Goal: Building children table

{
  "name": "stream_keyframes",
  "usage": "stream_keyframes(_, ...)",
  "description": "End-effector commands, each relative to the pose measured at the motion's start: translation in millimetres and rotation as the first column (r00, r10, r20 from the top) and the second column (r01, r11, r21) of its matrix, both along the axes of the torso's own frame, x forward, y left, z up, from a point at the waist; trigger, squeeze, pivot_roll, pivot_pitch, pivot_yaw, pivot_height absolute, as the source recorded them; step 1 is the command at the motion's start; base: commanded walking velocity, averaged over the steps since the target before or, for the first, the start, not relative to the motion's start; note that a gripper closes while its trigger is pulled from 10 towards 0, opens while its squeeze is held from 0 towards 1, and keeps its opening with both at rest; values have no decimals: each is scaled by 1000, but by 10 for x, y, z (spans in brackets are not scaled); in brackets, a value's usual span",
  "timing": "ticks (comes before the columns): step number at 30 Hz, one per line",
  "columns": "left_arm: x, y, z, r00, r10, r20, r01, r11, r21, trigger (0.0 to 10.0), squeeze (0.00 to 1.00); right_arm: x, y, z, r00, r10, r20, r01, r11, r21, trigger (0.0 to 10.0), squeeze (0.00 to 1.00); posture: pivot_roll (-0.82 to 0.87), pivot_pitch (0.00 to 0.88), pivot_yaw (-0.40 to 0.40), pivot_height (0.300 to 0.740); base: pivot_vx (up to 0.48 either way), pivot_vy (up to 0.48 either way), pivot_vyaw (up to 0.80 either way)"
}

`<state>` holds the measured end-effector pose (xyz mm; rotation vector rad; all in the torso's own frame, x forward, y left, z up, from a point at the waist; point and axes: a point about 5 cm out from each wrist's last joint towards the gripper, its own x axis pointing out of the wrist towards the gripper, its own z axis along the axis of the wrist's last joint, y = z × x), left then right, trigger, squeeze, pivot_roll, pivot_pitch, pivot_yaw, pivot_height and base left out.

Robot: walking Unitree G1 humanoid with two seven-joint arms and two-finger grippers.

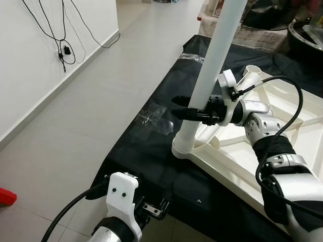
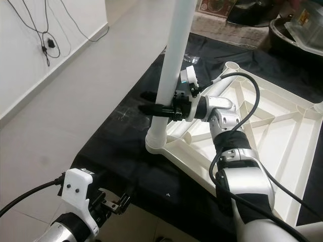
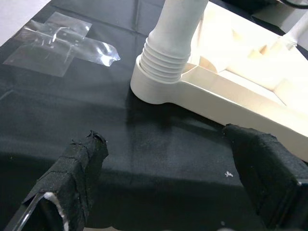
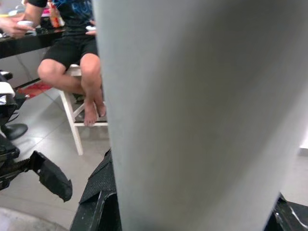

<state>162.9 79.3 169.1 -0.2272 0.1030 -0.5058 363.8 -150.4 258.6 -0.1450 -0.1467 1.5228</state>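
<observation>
Two black cables (image 1: 60, 35) hang down the white wall at far left, above a pale tiled floor (image 1: 96, 96), and a scrap of something red (image 1: 7, 195) lies at the floor's left edge. A black sheet (image 1: 151, 151) covers a table further right, with strips of clear tape (image 3: 62, 45) stuck to it. The left gripper (image 3: 173, 178) hovers low over the sheet's near edge, its fingers (image 3: 79, 168) spread apart and holding nothing, the leg's socket just ahead of them. The white children's tabletop (image 2: 262, 136) lies upside down on the sheet, ribs up. At its near left corner a white table leg (image 1: 209, 75) stands upright in a ribbed socket (image 3: 163, 72). The right gripper (image 2: 154, 108) has its fingers clamped around the leg's lower part, just above the socket. In the right wrist view a person (image 4: 72, 53) sits on a white stool beyond the leg.
</observation>
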Motion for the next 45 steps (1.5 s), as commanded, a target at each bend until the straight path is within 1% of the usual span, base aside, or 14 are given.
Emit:
stream_keyframes(1,-27,-23,-28,1000,-12,-25,12,1000,3,10000,0,-33,10,-269,997,10,-74,-16,997,-74,10000,0,134,256,-95,740,0,0,0)
stream_keyframes(4,-16,-32,-31,1000,-15,-23,15,1000,8,10000,0,-53,61,-302,997,40,-67,-46,995,-86,10000,0,134,253,-96,740,0,0,0)
stream_keyframes(11,-5,-37,-40,1000,-15,-23,15,1000,8,10000,0,-76,83,-400,996,28,-82,-34,996,-81,10000,0,128,249,-97,740,0,0,0)
stream_keyframes(19,1,-33,-47,1000,-16,-23,16,1000,9,10000,0,-119,86,-480,995,-33,-92,30,999,-35,10000,0,126,246,-94,740,0,0,0)
stream_keyframes(23,16,-27,-57,1000,-14,-22,15,1000,11,10000,0,-154,136,-498,992,-91,-83,91,996,1,10000,0,123,244,-92,740,0,0,0)
stream_keyframes(27,23,-25,-60,1000,-16,-20,17,1000,14,10000,0,-167,176,-506,988,-133,-79,133,991,2,10000,0,123,244,-92,740,0,0,0)
stream_keyframes(29,36,-23,-68,1000,-18,-19,18,1000,16,10000,0,-190,281,-508,978,-192,-78,193,981,5,10000,0,121,236,-89,740,0,0,0)
stream_keyframes(34,48,-22,-76,1000,-17,-18,18,1000,17,10000,0,-214,388,-507,967,-244,-78,245,970,1,10000,0,121,234,-87,740,0,0,0)
stream_keyframes(35,59,-19,-81,1000,-14,-17,14,1000,17,10000,0,-225,499,-529,947,-303,-103,301,953,-40,10000,0,118,232,-88,740,0,0,0)
stream_keyframes(37,62,-17,-82,1000,-13,-17,13,1000,17,10000,0,-224,533,-536,939,-326,-113,322,945,-55,10000,0,118,232,-88,740,0,0,0)
stream_keyframes(38,69,-18,-84,1000,-12,-16,13,1000,17,10000,0,-198,570,-539,915,-382,-131,377,924,-61,10000,0,116,229,-89,740,0,0,0)
stream_keyframes(41,74,-18,-86,1000,-12,-15,12,1000,17,10000,0,-181,589,-538,897,-419,-142,414,908,-63,10000,0,116,229,-89,740,0,0,0)
stream_keyframes(42,79,-16,-88,1000,-10,-14,11,1000,18,10000,0,-150,595,-541,867,-478,-137,473,878,-68,10000,0,115,227,-90,740,0,0,0)
stream_keyframes(45,79,-16,-88,1000,-10,-14,11,1000,18,10000,0,-150,595,-541,867,-478,-137,473,878,-68,10000,0,115,227,-90,740,0,0,0)
